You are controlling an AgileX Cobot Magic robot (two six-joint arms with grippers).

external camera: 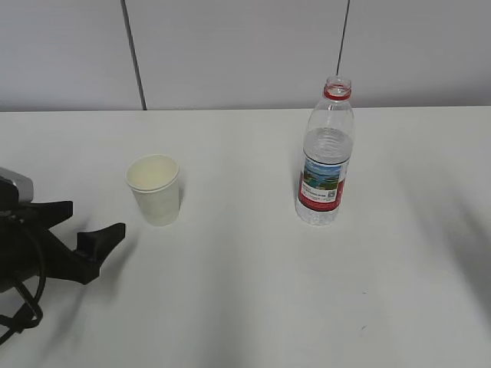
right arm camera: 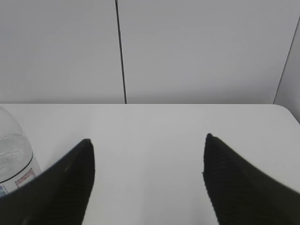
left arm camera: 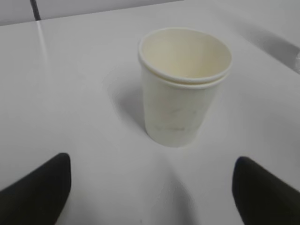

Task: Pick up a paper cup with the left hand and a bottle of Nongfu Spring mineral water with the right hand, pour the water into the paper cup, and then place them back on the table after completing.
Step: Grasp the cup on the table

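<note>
On the white desk (external camera: 245,307) the paper cup (external camera: 155,188) stands upright left of centre, and it looks empty from both the exterior and left wrist views; it appears to be two cups nested, with a doubled rim. Well apart to its right stands the Nongfu Spring bottle (external camera: 326,153), also upright, its cap off and only the red neck ring showing, with the water (external camera: 327,146) reaching a little above the label. Neither thing is touched by anything.

The left hand (external camera: 73,230) sits low at the left edge of the exterior view, near the cup but short of it, its jaws spread wide; in the left wrist view the cup is centred ahead between the two dark tips. The right hand (right arm camera: 147,173) is outside the exterior view. Its own camera shows its jaws spread too, with the bottle only at the far left edge, so it is not lined up.

By my reading the task is at its very start: nothing grasped, nothing poured. Both pickups, the pour and the setting down all remain
</note>
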